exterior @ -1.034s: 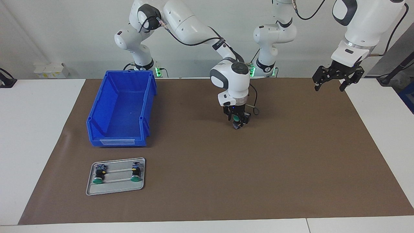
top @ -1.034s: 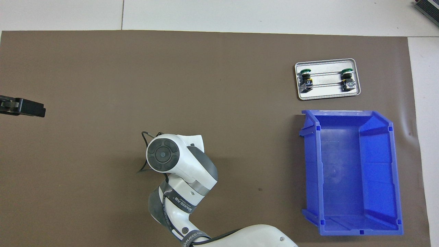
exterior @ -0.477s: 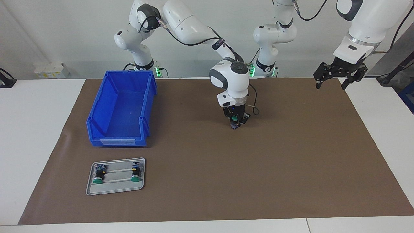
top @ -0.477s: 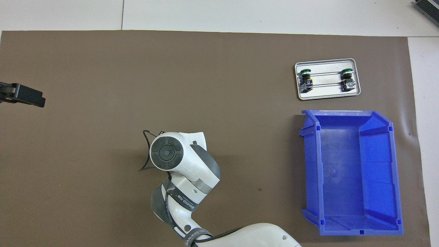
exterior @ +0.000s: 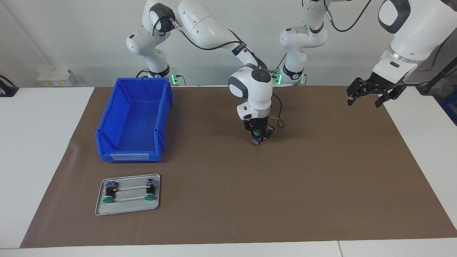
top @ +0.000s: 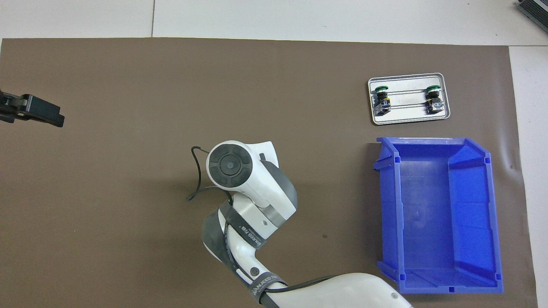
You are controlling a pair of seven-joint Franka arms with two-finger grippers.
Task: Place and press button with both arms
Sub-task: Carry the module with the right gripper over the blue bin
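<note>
One pincer [exterior: 257, 137] upright, gripping button [exterior: 256, 133]

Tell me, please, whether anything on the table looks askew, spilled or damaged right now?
Nothing stands out. The blue bin sits upright and empty, two buttons lie side by side in the grey tray, and the right pincer grips a third button over the mat.

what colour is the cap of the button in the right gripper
Green. The button shows its cap between the fingers of the right gripper, best in the facing view.
</note>
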